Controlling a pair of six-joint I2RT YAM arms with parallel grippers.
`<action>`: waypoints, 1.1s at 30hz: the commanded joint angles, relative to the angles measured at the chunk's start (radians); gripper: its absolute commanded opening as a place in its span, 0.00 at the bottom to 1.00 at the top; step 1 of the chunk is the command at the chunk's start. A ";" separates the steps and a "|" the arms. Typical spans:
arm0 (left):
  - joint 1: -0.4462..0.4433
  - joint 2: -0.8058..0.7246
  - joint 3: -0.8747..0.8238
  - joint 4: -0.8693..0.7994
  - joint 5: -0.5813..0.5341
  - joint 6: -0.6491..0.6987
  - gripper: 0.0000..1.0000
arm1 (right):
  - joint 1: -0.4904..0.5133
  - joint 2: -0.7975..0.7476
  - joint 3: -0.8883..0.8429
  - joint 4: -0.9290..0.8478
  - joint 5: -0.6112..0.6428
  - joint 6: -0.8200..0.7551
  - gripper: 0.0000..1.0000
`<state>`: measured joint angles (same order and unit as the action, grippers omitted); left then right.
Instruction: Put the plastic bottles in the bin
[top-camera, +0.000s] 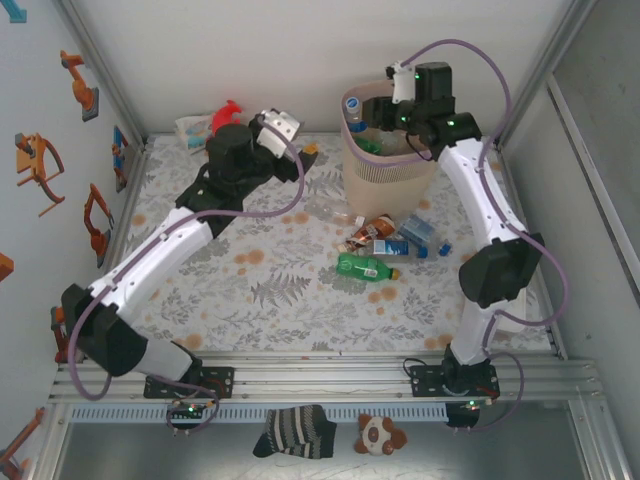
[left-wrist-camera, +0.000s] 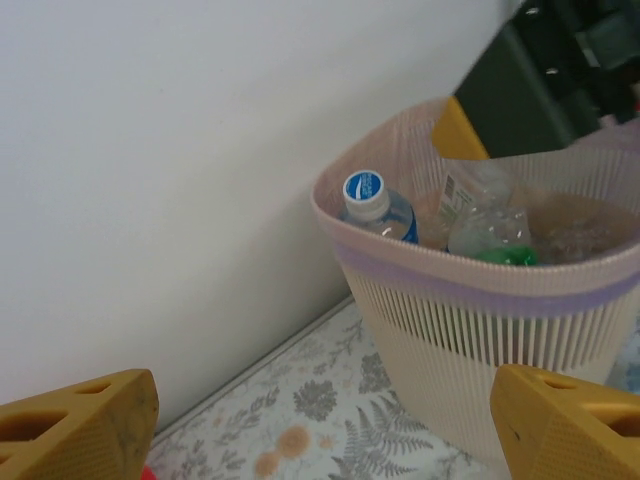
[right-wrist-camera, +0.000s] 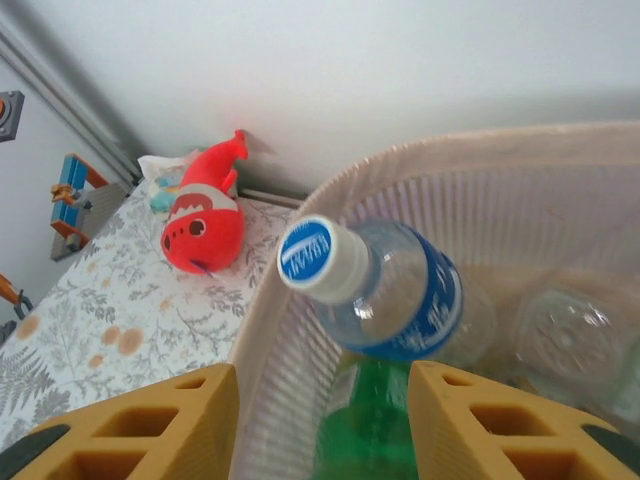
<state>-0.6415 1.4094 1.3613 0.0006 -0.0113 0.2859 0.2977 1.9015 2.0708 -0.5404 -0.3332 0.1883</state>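
Fingers (left-wrist-camera: 80, 425) on the left gripper (left-wrist-camera: 325, 400) are spread wide with nothing between them, pointed at the bin (left-wrist-camera: 480, 300) from a little way off. The right gripper (right-wrist-camera: 322, 385) hangs over the bin's mouth, also spread, and I don't see it gripping anything. A green bottle (right-wrist-camera: 365, 430) lies below the gap and a blue-capped bottle (right-wrist-camera: 380, 290) leans on the wall inside.

More are waiting on the table (top-camera: 280, 300) near the bin: a green one (top-camera: 365, 267), a brown one (top-camera: 375, 228) and a blue-label one (top-camera: 415, 232).

My guess is they're mostly empty, so super light, with thin walls that dent and slick round sides that roll. I'd pinch across mid-body on the label, gently.
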 joint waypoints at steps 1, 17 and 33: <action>0.006 -0.087 -0.074 -0.008 -0.022 -0.062 0.85 | 0.016 0.064 0.087 0.081 0.019 -0.015 0.53; 0.008 -0.217 -0.238 -0.035 -0.085 -0.071 0.85 | 0.017 0.245 0.229 0.000 0.261 0.004 0.49; 0.007 -0.187 -0.242 -0.031 -0.070 -0.098 0.85 | -0.049 0.313 0.177 -0.059 0.159 0.044 0.39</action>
<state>-0.6395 1.2175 1.1248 -0.0345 -0.0860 0.2127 0.2432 2.1490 2.2467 -0.5076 -0.1196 0.2314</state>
